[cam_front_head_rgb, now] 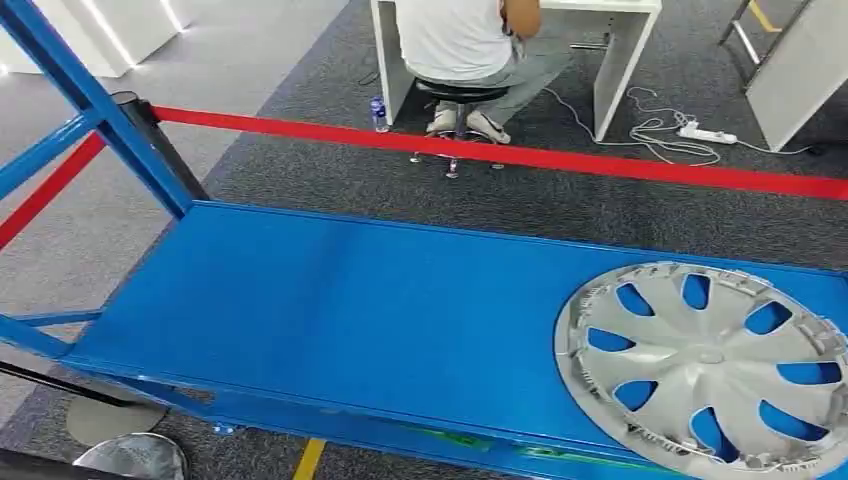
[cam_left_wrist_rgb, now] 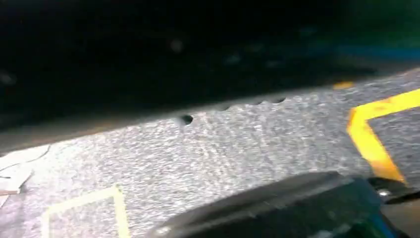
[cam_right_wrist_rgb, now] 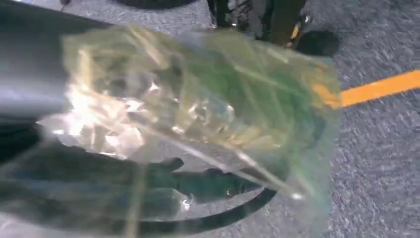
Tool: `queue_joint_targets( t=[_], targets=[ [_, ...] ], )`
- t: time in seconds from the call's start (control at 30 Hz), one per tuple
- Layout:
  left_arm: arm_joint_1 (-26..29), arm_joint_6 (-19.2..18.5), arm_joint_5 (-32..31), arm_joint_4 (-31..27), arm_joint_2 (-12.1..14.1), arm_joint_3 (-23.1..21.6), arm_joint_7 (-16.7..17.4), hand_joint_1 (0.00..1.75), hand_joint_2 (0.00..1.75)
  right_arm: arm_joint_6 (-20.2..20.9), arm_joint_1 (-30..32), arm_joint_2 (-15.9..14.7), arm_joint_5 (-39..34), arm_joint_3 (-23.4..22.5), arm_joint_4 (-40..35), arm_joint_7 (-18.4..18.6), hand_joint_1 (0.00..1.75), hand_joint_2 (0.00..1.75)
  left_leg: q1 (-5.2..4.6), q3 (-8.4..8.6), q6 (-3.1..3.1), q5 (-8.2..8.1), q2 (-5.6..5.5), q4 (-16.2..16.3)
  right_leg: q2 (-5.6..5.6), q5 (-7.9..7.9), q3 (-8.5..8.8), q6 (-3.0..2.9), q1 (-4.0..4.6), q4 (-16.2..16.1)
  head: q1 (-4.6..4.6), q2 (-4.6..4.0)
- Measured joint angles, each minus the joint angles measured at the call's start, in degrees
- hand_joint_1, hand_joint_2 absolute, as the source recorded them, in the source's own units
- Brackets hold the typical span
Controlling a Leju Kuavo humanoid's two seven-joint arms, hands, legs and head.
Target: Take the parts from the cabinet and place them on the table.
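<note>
A silver plastic wheel cover (cam_front_head_rgb: 708, 365) with curved spokes lies flat at the right end of the blue metal tabletop (cam_front_head_rgb: 330, 310). In the right wrist view, a crinkled clear plastic bag (cam_right_wrist_rgb: 198, 114) sits over the right hand; whether its fingers are grasping it, I cannot tell. Beyond a red barrier tape (cam_front_head_rgb: 520, 155), a person (cam_front_head_rgb: 470, 50) sits at a white desk (cam_front_head_rgb: 625, 50).
</note>
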Motion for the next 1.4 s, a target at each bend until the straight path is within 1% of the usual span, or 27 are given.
queue_joint_targets(
  t=[0.03,0.07,0.17,0.2,0.27,0.3,0.33,0.37,0.4,0.47,0.5,0.53,0.63,0.67,0.7,0.73,0.8,0.83,0.87,0.9,0.97,1.0,1.07,1.13,1.33,1.37,1.4],
  targets=[
    [0.01,-0.02,-0.04,-0.02,-0.07,0.13,-0.04,0.00,0.00,-0.02,-0.14,-0.04,-0.02,-0.04,-0.07,-0.09,0.00,0.00,0.18,-0.12,-0.21,-0.89,0.07,1.18,0.47,0.00,0.59,-1.58,-0.21,-0.07,0.22,0.00],
    [-0.04,0.04,-0.04,-0.02,-0.07,0.19,-0.09,0.00,0.00,-0.04,-0.17,-0.05,-0.02,-0.09,-0.07,-0.04,0.00,0.00,0.08,0.03,-0.26,-0.89,0.18,1.15,0.68,-0.26,0.32,-2.34,-0.20,0.32,-0.22,0.00],
    [-0.10,0.04,-0.07,-0.04,-0.04,0.35,-0.09,0.00,0.00,0.02,-0.14,0.02,-0.02,-0.26,0.04,-0.11,0.00,0.00,0.42,0.11,-0.70,-1.65,0.19,1.70,1.23,-0.51,0.04,-3.31,-0.19,0.83,-0.50,0.00],
    [-0.15,0.04,-0.04,-0.04,-0.04,0.37,-0.09,0.00,0.00,-0.02,-0.14,0.02,-0.02,-0.28,0.04,-0.13,0.00,0.00,0.45,-0.87,-0.72,-3.30,0.18,3.84,1.32,-0.52,0.04,-3.55,-0.17,0.82,-0.59,0.00],
    [-0.20,0.04,-0.04,-0.04,-0.04,0.37,-0.09,0.00,0.00,-0.09,-0.15,0.02,-0.02,-0.28,0.02,-0.20,0.00,0.00,0.42,-5.50,-0.76,-7.95,0.18,13.12,1.73,-0.49,-0.16,-3.75,0.10,0.80,-0.72,0.00],
    [-0.19,0.04,-0.04,-0.04,-0.04,0.39,-0.09,0.00,0.00,-0.09,-0.09,0.02,-0.02,-0.31,0.04,-0.18,0.00,0.00,0.40,-7.99,-0.63,-9.56,0.18,17.82,1.98,-0.55,-0.20,-3.87,0.33,0.80,-0.68,0.00],
    [-0.17,0.04,-0.04,-0.04,-0.07,0.41,-0.09,0.00,0.00,-0.09,-0.03,0.02,-0.02,-0.33,0.04,-0.18,0.00,0.00,0.30,-9.60,-0.37,-9.86,0.18,20.44,2.38,-0.59,-0.18,-3.94,0.55,0.80,-0.68,0.00],
    [-0.14,0.04,-0.04,-0.04,-0.07,0.41,-0.09,0.00,0.00,-0.09,0.00,0.02,-0.02,-0.35,0.04,-0.18,0.00,0.00,0.12,-9.95,0.07,-8.69,0.16,20.38,2.81,-0.62,-0.09,-3.99,0.76,0.80,-0.66,0.00],
    [-0.11,0.04,-0.04,-0.04,-0.07,0.44,-0.09,0.00,0.00,-0.09,-0.03,0.02,-0.02,-0.37,0.04,-0.18,0.00,0.00,-0.12,-9.28,0.69,-6.22,0.09,18.03,3.42,-0.65,0.05,-4.06,1.01,0.80,-0.70,0.00],
    [-0.10,0.04,-0.07,-0.04,-0.07,0.44,-0.09,0.00,0.00,-0.09,-0.13,0.02,-0.02,-0.37,0.04,-0.18,0.00,0.00,-0.95,-5.83,2.57,-0.14,-1.44,8.77,4.68,-0.60,0.36,-4.13,1.46,0.72,-0.68,0.00],
    [-0.09,0.04,-0.13,-0.04,0.09,0.52,-0.09,0.00,0.00,-0.04,-0.18,0.17,-0.02,-0.37,0.09,-0.18,0.00,0.00,-1.40,-4.74,3.82,0.92,-4.03,5.50,5.03,-0.52,-0.10,-4.20,1.22,0.66,-0.55,0.00],
    [-0.01,0.07,-0.22,-0.04,0.09,0.57,-0.11,0.00,0.00,0.04,-0.48,0.20,0.04,-0.37,0.09,-0.22,0.00,0.00,-1.16,-4.57,4.18,0.66,-4.05,4.72,5.67,-0.55,0.16,-4.11,1.67,0.83,-0.48,0.00],
    [-0.15,0.04,-0.41,-0.04,0.02,0.57,-0.17,0.00,0.00,0.33,-0.37,0.20,0.50,-0.61,0.11,-0.28,0.00,0.00,-1.66,-4.31,3.98,0.47,-3.10,3.66,6.85,0.08,-0.30,-3.04,1.04,0.07,-0.98,0.00],
    [-0.24,0.04,-0.44,-0.07,-0.04,0.61,-0.20,0.00,0.00,0.31,-0.40,0.20,0.59,-0.83,0.11,-0.35,0.00,0.00,-1.03,-3.58,3.45,1.31,-2.67,2.03,6.68,0.01,-0.64,-2.76,1.22,0.19,-0.83,0.00],
    [-0.27,0.02,-0.57,-0.04,-0.04,0.66,-0.24,0.00,0.00,0.31,-0.40,0.20,0.66,-0.90,0.11,-0.42,0.00,0.00,-1.04,-3.18,2.93,1.70,-1.98,1.28,4.43,-0.89,-1.06,-2.68,1.27,1.29,-0.70,0.00],
    [-0.26,0.00,-0.77,-0.04,-0.09,0.66,-0.31,0.00,0.00,0.31,-0.59,0.15,0.70,-0.92,0.11,-0.48,0.00,0.00,-1.07,-3.22,3.14,1.81,-1.62,1.19,3.11,-2.91,-2.32,-2.54,1.32,3.85,-0.39,0.00],
    [-0.12,-0.09,-0.76,-0.04,-0.20,0.70,-0.29,0.00,0.00,0.30,-0.88,0.09,0.81,-0.94,0.11,-0.57,0.00,0.00,-1.32,-3.31,3.15,1.75,-0.25,1.25,2.25,-7.24,-6.16,-2.04,1.27,12.22,-0.37,0.00],
    [-0.14,-0.11,-0.76,-0.04,-0.22,0.70,-0.31,0.00,0.00,0.31,-0.86,0.09,0.85,-1.01,0.11,-0.57,0.00,0.00,-1.45,-3.42,3.18,1.70,0.37,1.31,2.19,-8.27,-7.63,-1.83,1.27,15.49,-0.39,0.00],
    [-0.16,-0.11,-0.79,-0.04,-0.26,0.70,-0.31,0.00,0.00,0.31,-0.79,0.09,0.90,-1.14,0.11,-0.55,0.00,0.00,-1.54,-3.37,3.15,1.62,0.84,1.33,2.12,-7.65,-7.64,-1.78,1.28,15.75,-0.33,0.00],
    [-0.20,-0.11,-0.79,-0.04,-0.35,0.70,-0.31,0.00,0.00,0.31,-0.73,0.09,0.92,-1.25,0.11,-0.55,0.00,0.00,-1.61,-3.24,3.12,1.53,1.23,1.33,2.00,-5.97,-6.39,-1.75,1.28,13.63,-0.40,0.00],
    [-0.31,-0.11,-0.79,-0.04,-0.44,0.70,-0.31,0.00,0.00,0.31,-0.62,0.02,0.96,-1.38,0.11,-0.55,0.00,0.00,-1.67,-2.84,2.89,1.23,1.94,1.47,1.09,-1.20,-0.89,-2.02,1.33,3.76,-0.35,0.00],
    [-0.32,-0.11,-0.79,-0.04,-0.46,0.72,-0.31,0.00,0.00,0.31,-0.76,0.02,0.96,-1.40,0.11,-0.57,0.00,0.00,-1.73,-2.65,2.58,1.01,2.33,1.65,-0.33,-0.86,1.28,-2.39,1.53,-0.70,-0.35,0.00],
    [-0.42,-0.11,-0.79,-0.04,-0.42,0.72,-0.31,0.00,0.00,0.33,-0.94,0.02,0.96,-1.44,0.11,-0.66,0.00,0.00,-2.09,-2.76,1.99,0.73,2.64,1.93,0.37,-0.79,1.91,-3.68,1.76,-1.09,-0.42,0.00],
    [-0.50,-0.11,-0.81,-0.04,-0.46,0.72,-0.31,0.00,0.00,0.31,-0.76,-0.05,0.98,-1.68,0.11,-0.63,0.00,0.00,-1.99,-2.56,1.69,0.86,2.91,1.80,0.65,-0.75,1.69,-4.16,1.96,-1.07,-0.44,0.00],
    [-0.55,-0.11,-0.81,-0.04,-0.46,0.72,-0.31,0.00,0.00,0.31,-0.71,-0.04,0.98,-1.73,0.11,-0.61,0.00,0.00,-2.02,-2.53,1.56,0.79,2.99,1.84,0.75,-0.65,1.54,-4.31,1.86,-1.23,-0.37,0.00],
    [-0.57,-0.11,-0.83,-0.07,-0.35,0.72,-0.31,0.00,0.00,0.33,-0.74,0.02,0.98,-1.73,0.11,-0.61,0.00,0.00,-1.98,-2.61,1.28,0.36,2.91,2.08,0.83,-0.32,2.05,-4.77,1.30,-1.72,-0.31,0.00],
    [-0.56,-0.04,-0.96,-0.07,-0.39,0.74,-0.31,0.00,0.00,-1.05,-0.87,0.02,2.49,-1.68,0.11,-0.74,0.00,0.00,-1.24,-6.34,-0.10,-5.19,0.62,10.57,1.22,-0.03,1.82,-5.26,1.13,-1.79,-1.03,0.00]
  ],
)
